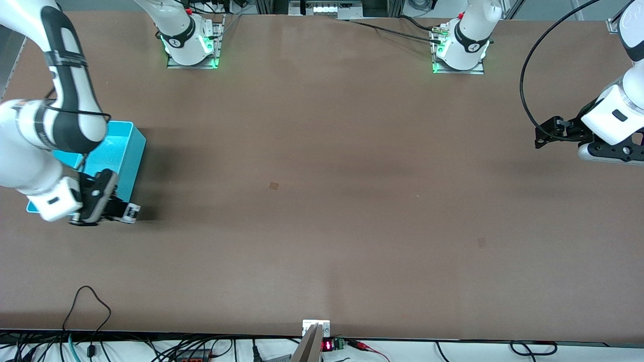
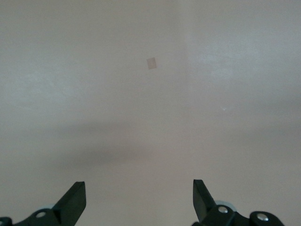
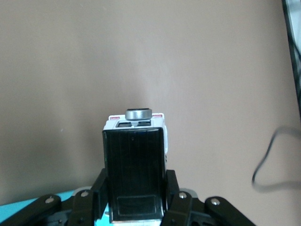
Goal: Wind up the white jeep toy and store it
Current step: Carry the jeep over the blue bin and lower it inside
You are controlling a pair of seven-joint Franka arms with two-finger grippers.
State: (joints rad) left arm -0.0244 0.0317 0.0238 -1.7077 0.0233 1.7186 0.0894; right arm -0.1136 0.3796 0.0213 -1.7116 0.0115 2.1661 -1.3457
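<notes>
The white jeep toy [image 3: 135, 162] has a black roof panel and a grey spare wheel at its end. My right gripper [image 3: 135, 190] is shut on it, one finger pressed to each of its sides. In the front view the jeep [image 1: 132, 213] sticks out of the right gripper [image 1: 122, 210], well above the table beside a corner of the cyan bin [image 1: 132, 156]. The right arm covers much of the bin. My left gripper [image 1: 542, 134] waits open over the table at the left arm's end, its fingers [image 2: 75, 200] wide apart with only bare table between them.
Two small square marks [image 1: 273, 185] [image 1: 481, 242] lie on the brown table. Both arm bases [image 1: 191, 45] [image 1: 460, 48] stand along the table's back edge. Loose black cables [image 1: 85, 306] trail at the edge nearest the front camera.
</notes>
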